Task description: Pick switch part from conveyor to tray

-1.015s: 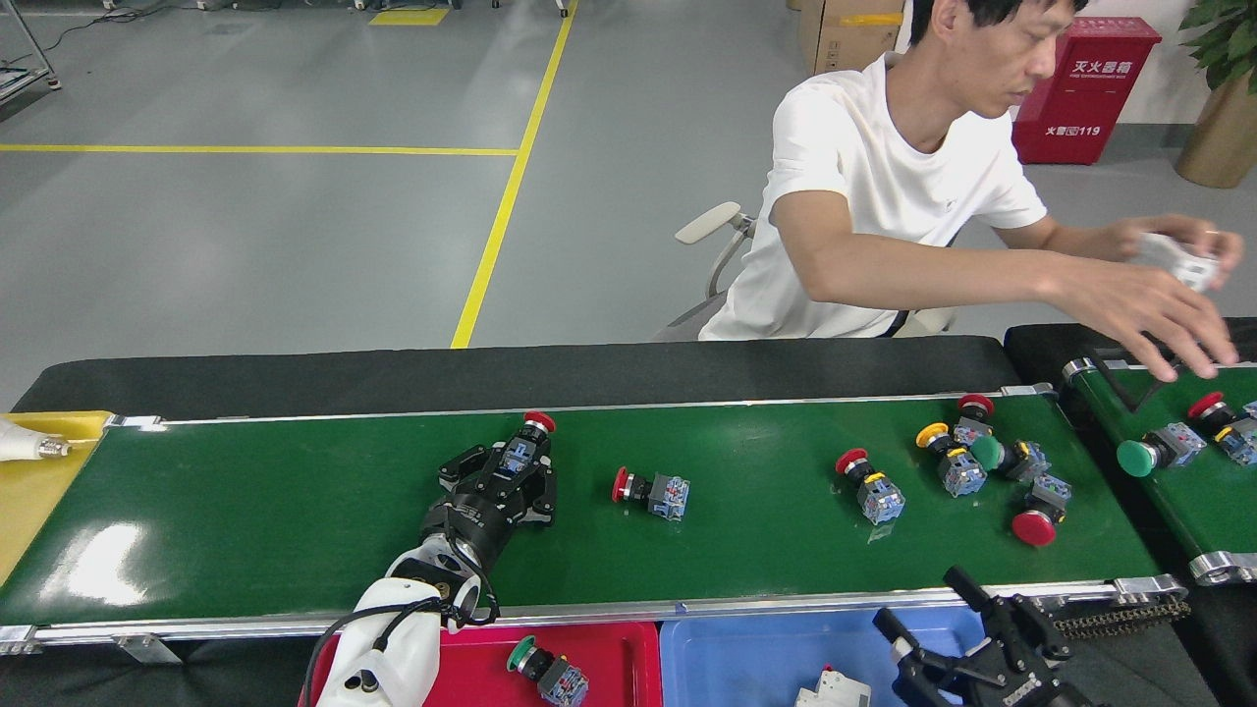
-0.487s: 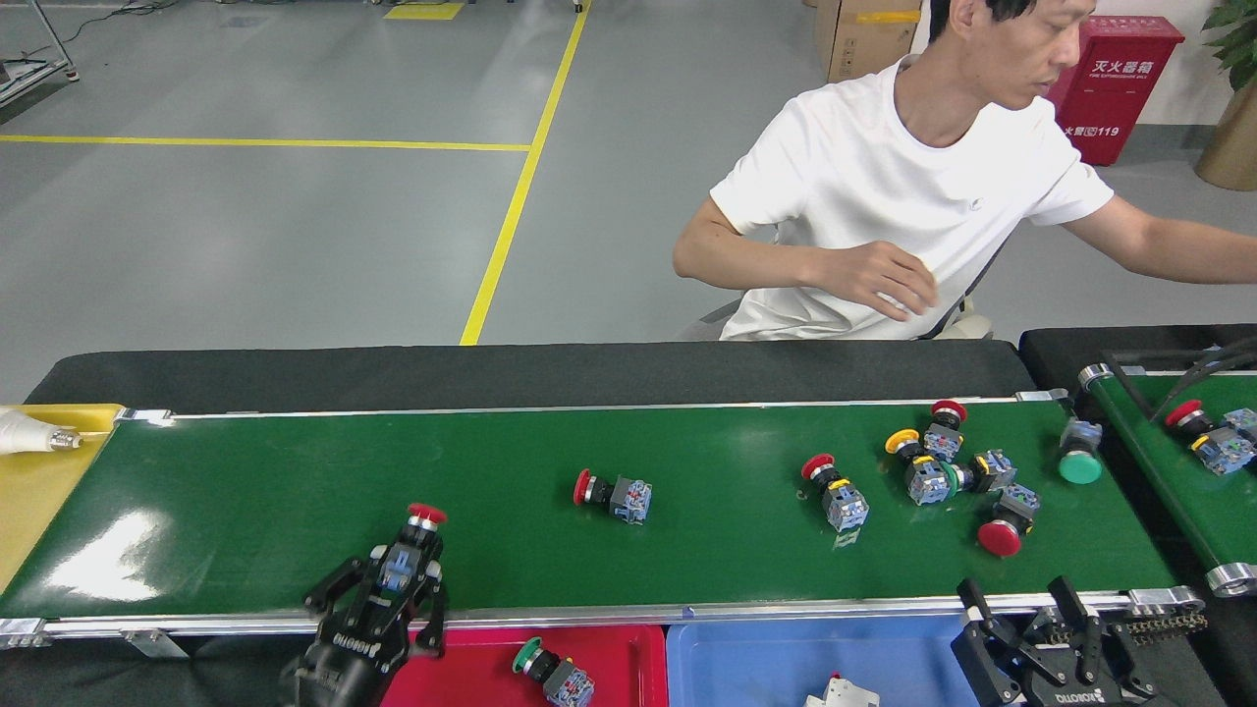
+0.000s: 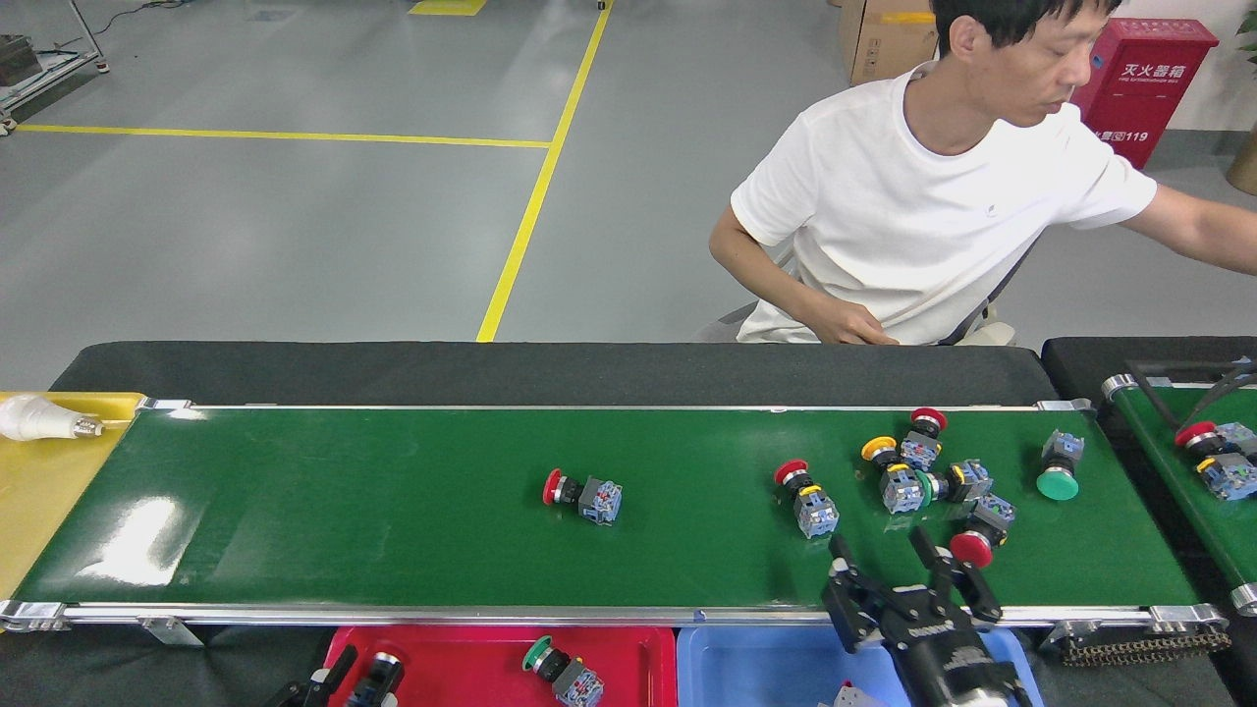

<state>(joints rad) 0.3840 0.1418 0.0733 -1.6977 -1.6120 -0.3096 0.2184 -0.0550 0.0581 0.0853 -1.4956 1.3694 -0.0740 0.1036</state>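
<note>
The dark-green conveyor (image 3: 344, 511) carries several switch parts. A red-capped one (image 3: 581, 494) lies alone mid-belt and another (image 3: 805, 497) sits further right. A cluster (image 3: 923, 469), a red-capped part (image 3: 974, 538) and a green-capped part (image 3: 1059, 471) lie near the right end. My right gripper (image 3: 899, 579) is open over the belt's near rail, just left of that red-capped part and holding nothing. Only the tips of my left gripper (image 3: 344, 687) show at the bottom edge, by the red tray (image 3: 471, 648). A green-capped switch part (image 3: 560, 678) lies in that tray.
A blue tray (image 3: 756, 668) sits beside the red one. A yellow tray (image 3: 39, 471) with a white bulb (image 3: 39, 420) is at the left end. A second belt (image 3: 1208, 471) at right holds more parts. A person (image 3: 933, 216) sits behind the conveyor.
My left gripper drew back off the belt to the bottom edge by the red tray. My right gripper moved over the near rail. Parts drifted left.
</note>
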